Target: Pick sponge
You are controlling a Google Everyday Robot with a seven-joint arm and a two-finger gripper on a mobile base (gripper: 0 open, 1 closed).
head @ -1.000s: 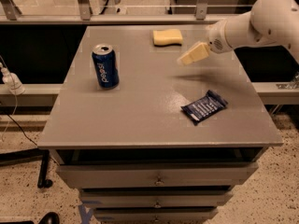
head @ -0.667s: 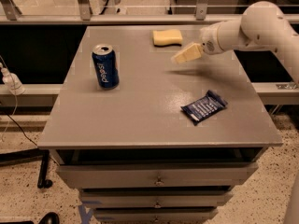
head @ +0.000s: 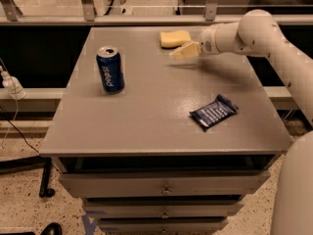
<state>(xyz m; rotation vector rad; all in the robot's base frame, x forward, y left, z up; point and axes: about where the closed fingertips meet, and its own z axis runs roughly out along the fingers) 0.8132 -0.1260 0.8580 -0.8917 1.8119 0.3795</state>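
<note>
Leftward the pincer (head: 185,51) has slid since a second ago, and it is now closer to the sponge (head: 174,38). The sponge hasn't budged: one pale yellow block, lying flat at the far edge of the desk (head: 151,116), a little right of centre. The pincer sits just beside the sponge's near right corner and does not appear to be touching it. Its shadow falls on the grey top beneath. Released or clenched? Cannot tell from this angle. It carries nothing. The white arm (head: 259,31) reaches in from the right side.

Further out there is one blue can (head: 110,69), upright on the left half of the desk and well apart from the sponge, with white lettering running down its side that reads "pepsi". One dark blue packet (head: 213,112) lies flat towards the near right, set at a slant. It has pale print on it, too small to read. Below the top, the desk's drawers (head: 164,185) are stacked at the front.
</note>
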